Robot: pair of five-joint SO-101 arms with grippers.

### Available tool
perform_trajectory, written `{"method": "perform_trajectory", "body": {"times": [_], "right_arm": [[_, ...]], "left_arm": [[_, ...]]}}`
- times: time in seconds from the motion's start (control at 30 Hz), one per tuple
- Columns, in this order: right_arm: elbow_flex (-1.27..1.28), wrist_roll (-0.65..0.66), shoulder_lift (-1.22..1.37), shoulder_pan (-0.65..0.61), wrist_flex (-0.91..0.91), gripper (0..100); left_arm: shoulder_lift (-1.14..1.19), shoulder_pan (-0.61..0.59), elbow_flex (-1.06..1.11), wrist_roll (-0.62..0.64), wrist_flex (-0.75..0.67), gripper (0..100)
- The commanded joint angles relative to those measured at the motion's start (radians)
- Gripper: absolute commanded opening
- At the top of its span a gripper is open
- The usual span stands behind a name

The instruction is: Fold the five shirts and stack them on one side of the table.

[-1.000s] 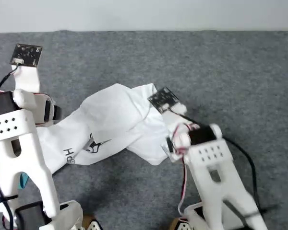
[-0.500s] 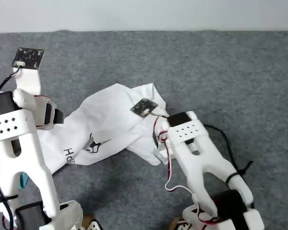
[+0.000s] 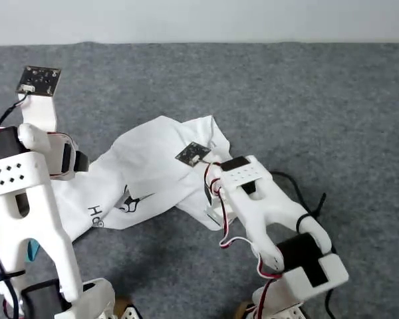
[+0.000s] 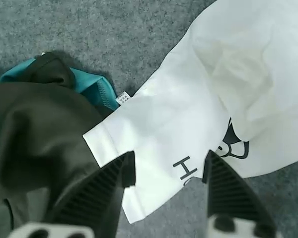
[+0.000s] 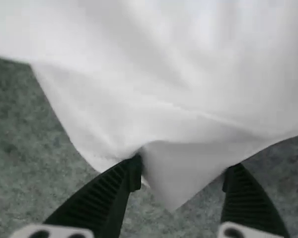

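A white shirt (image 3: pixel 153 169) with a black print lies crumpled in the middle of the grey table. My left gripper (image 4: pixel 166 171) hangs open above its printed end (image 4: pixel 188 124), with nothing between the fingers. The left arm (image 3: pixel 23 199) stands at the table's left. My right arm (image 3: pixel 253 193) leans over the shirt's near right edge. Its gripper (image 5: pixel 184 173) is open and low, with a corner of the white shirt (image 5: pixel 179 183) lying between the fingers. A dark olive shirt (image 4: pixel 35 134) and a teal shirt (image 4: pixel 97 89) lie bunched beside the white one.
The grey carpet-like table top (image 3: pixel 319 100) stretches bare to the right and back. A bit of teal cloth (image 3: pixel 32 249) peeks out beside the left arm's base. A black cable (image 3: pixel 309 199) trails behind the right arm.
The right arm has swung left and dropped down, bringing its gripper onto the white shirt's near right edge. The left arm and the shirt have hardly moved.
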Motion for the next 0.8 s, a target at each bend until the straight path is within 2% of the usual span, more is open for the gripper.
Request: {"method": "perform_trajectory", "body": {"times": [0.0,0.07,0.13,0.27,0.57,0.77], "right_arm": [[-0.086,0.011,0.021,-0.005,-0.005,9.1],[-0.124,0.011,0.022,-0.005,-0.004,0.0],[-0.175,0.011,0.021,0.001,0.036,3.5],[-0.347,0.011,0.021,0.024,0.166,1.2],[-0.901,0.005,0.019,0.137,0.409,0.9],[-1.154,0.002,0.019,0.208,0.493,0.9]], "left_arm": [[-0.031,-0.006,0.013,-0.015,-0.020,22],[-0.032,-0.006,0.056,-0.015,-0.043,22],[-0.034,-0.006,0.081,-0.015,-0.048,22],[-0.040,-0.008,0.088,-0.015,-0.048,22],[-0.040,-0.005,0.084,-0.018,-0.046,22],[-0.032,0.121,0.091,-0.087,0.008,23]]}}
